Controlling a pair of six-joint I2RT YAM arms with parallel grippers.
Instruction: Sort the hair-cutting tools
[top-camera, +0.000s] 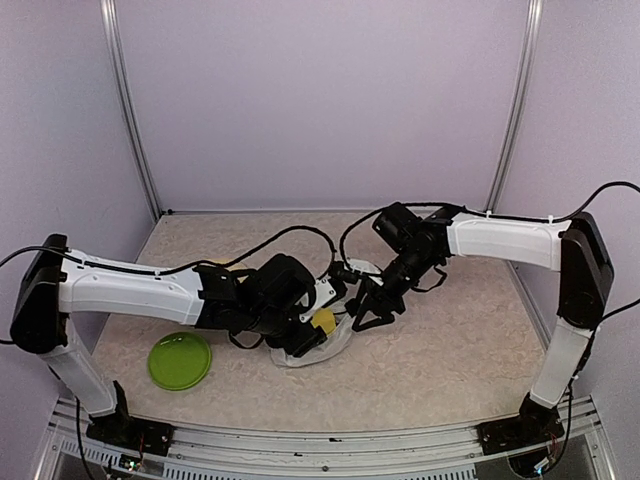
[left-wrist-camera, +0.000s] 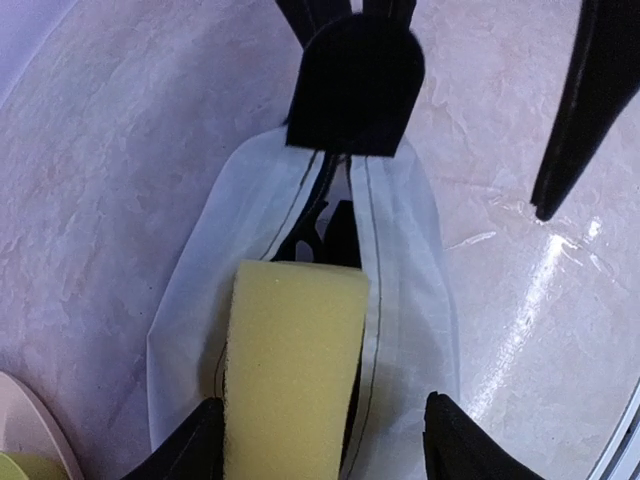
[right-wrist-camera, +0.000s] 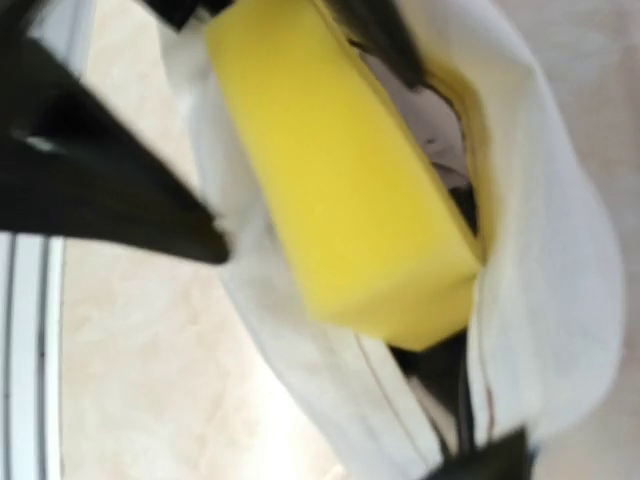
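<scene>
The white zip pouch (top-camera: 318, 345) lies open at the table's middle. A yellow sponge block (left-wrist-camera: 292, 370) stands in its mouth, also seen in the right wrist view (right-wrist-camera: 340, 190). Black shapes (left-wrist-camera: 318, 228) lie deep inside the pouch; I cannot tell which hair-cutting tools they are. No scissors, clipper, comb guard or pin show outside it. My left gripper (left-wrist-camera: 315, 445) is open, its fingers on either side of the sponge and pouch. My right gripper (right-wrist-camera: 355, 350) is open at the pouch's far end; one of its fingers (left-wrist-camera: 355, 85) rests on the pouch there.
A green plate (top-camera: 180, 360) sits at the front left, near the left arm's base. Both arms (top-camera: 500, 238) meet over the pouch. Purple walls close in the beige table (top-camera: 450, 340) on three sides.
</scene>
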